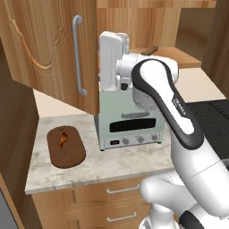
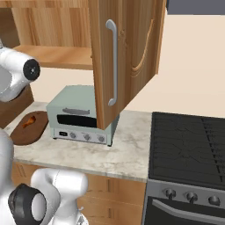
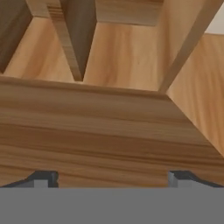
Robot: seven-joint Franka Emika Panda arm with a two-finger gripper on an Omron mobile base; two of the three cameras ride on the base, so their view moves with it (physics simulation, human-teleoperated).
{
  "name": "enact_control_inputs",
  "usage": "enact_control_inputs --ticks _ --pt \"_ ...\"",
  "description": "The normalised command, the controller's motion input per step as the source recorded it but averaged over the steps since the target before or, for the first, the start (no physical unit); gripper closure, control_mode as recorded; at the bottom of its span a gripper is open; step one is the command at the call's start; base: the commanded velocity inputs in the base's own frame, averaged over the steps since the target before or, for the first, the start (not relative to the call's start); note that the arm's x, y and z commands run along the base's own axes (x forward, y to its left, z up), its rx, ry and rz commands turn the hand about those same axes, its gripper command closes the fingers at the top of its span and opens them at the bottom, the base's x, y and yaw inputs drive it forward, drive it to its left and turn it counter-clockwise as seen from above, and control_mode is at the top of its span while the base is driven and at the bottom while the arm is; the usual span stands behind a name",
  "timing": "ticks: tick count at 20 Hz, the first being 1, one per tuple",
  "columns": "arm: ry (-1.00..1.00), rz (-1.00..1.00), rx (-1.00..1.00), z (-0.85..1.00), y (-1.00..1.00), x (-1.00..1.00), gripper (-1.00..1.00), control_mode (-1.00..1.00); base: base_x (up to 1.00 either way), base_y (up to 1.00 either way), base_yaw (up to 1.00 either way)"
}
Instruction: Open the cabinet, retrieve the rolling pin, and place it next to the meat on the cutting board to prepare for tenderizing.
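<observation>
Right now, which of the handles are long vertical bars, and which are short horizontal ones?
The silver bar handle on the open cabinet door stands vertical and long. The drawer handles below the counter are short and horizontal.

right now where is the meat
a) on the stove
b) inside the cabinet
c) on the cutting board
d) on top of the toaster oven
c: the small orange-brown meat lies on the dark oval cutting board, on the counter left of the toaster oven; it shows there in the right base view too.
</observation>
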Motion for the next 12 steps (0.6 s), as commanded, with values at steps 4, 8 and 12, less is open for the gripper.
enact_control_inputs --ticks 4,8,12 --pt "0.00 0.15 -0.02 -0.07 0.72 0.00 -1.00 -1.00 0.00 0.00 0.00" --pt "0.00 0.18 -0.02 -0.09 0.80 -0.08 -1.00 -1.00 0.00 0.00 0.00" --pt "0.00 0.18 -0.04 -0.11 0.95 -0.26 -1.00 -1.00 0.00 0.00 0.00"
